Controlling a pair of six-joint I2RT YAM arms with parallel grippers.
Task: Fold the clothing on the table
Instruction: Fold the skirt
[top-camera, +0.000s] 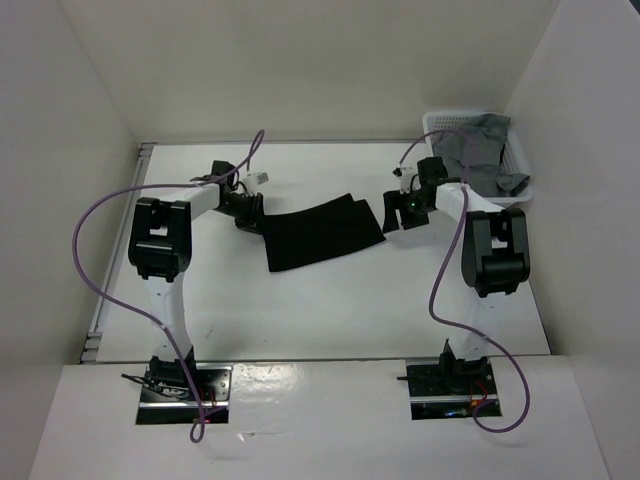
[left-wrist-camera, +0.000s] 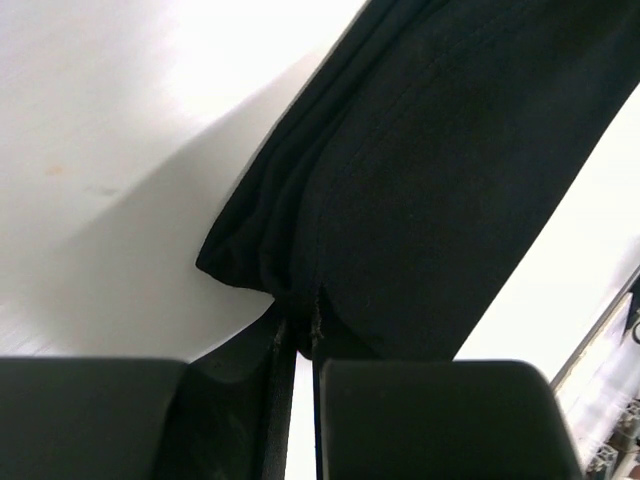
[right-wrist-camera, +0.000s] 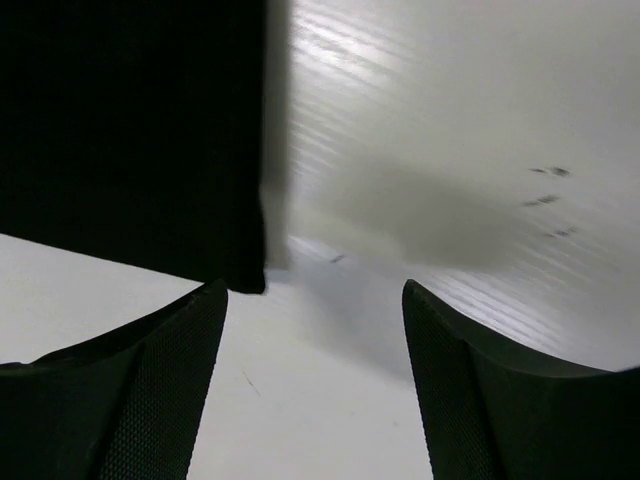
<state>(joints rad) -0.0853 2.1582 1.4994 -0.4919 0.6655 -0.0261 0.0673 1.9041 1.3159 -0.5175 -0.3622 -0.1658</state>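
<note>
The black clothing (top-camera: 320, 232) lies as a long strip across the middle of the white table (top-camera: 330, 310). My left gripper (top-camera: 250, 212) sits at its left end, and the left wrist view shows the jaws pinched on a bunched corner of the clothing (left-wrist-camera: 400, 170), with the left gripper (left-wrist-camera: 298, 325) shut on that fabric. My right gripper (top-camera: 398, 210) hovers just past the strip's right end. Its fingers stand wide apart with bare table between them, and the clothing's corner (right-wrist-camera: 130, 140) lies just ahead of the left finger of the right gripper (right-wrist-camera: 315, 300).
A white lattice basket (top-camera: 440, 124) holding a grey garment (top-camera: 485, 150) stands at the back right, close behind the right arm. White walls close in the table on three sides. Purple cables loop off both arms.
</note>
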